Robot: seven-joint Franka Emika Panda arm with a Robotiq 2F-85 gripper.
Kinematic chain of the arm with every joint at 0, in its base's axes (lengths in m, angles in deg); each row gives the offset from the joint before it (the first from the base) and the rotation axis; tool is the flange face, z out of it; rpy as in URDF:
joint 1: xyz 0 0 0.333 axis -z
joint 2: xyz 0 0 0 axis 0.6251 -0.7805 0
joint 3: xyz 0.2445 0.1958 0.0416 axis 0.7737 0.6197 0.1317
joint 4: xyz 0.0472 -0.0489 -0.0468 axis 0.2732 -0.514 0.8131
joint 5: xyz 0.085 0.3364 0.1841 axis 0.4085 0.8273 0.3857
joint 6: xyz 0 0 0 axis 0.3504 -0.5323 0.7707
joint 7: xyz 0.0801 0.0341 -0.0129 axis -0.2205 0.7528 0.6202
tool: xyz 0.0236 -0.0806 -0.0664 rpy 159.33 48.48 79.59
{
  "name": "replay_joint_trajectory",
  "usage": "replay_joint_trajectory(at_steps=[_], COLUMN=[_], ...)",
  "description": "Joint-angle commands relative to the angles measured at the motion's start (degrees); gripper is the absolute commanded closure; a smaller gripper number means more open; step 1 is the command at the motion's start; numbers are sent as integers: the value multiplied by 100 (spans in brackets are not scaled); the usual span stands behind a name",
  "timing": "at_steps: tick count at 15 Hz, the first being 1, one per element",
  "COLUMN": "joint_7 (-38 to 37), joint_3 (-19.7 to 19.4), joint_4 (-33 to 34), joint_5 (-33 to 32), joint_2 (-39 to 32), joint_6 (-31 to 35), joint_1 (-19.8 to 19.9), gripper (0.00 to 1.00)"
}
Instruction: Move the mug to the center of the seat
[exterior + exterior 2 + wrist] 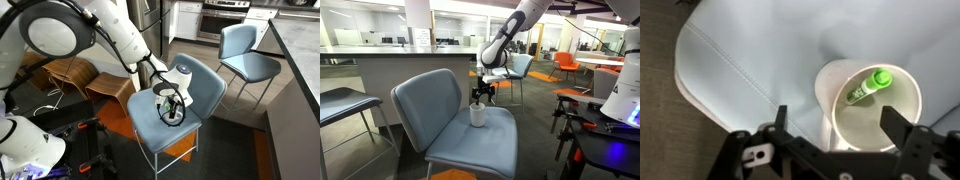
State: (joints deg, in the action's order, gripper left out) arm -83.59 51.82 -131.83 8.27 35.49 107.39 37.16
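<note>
Wrist view: mug (870,108) upright on the seat (750,70), green marker (868,87) inside; one finger sits inside the rim, one outside.
Mug position: in an exterior view (477,114) it stands toward the backrest side, off centre.
Gripper (172,103): spread, straddling the mug wall, not clamped yet.
Step tip: pinch the wall squarely, lift straight, keep upright so the marker stays in.
Surface: padded blue-grey cushion, slightly soft; set down gently.
Room: second chair (245,55) behind, counter (380,60) nearby.
</note>
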Motion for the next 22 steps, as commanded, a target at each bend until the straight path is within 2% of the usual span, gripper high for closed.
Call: replay_joint_trajectory(at_steps=[1, 2, 4, 11, 13, 22], joint_7=[-247, -263, -282, -212, -180, -15], joint_3=[-119, -126, -131, -160, -134, -117], joint_4=[151, 187, 249, 375, 381, 61], joint_5=[7, 16, 24, -2, 5, -118], joint_2=[-179, -220, -278, -388, -396, 20], joint_6=[76, 53, 34, -43, -59, -247], joint_1=[-134, -131, -115, -86, -72, -89], gripper=[17, 28, 41, 96, 100, 97])
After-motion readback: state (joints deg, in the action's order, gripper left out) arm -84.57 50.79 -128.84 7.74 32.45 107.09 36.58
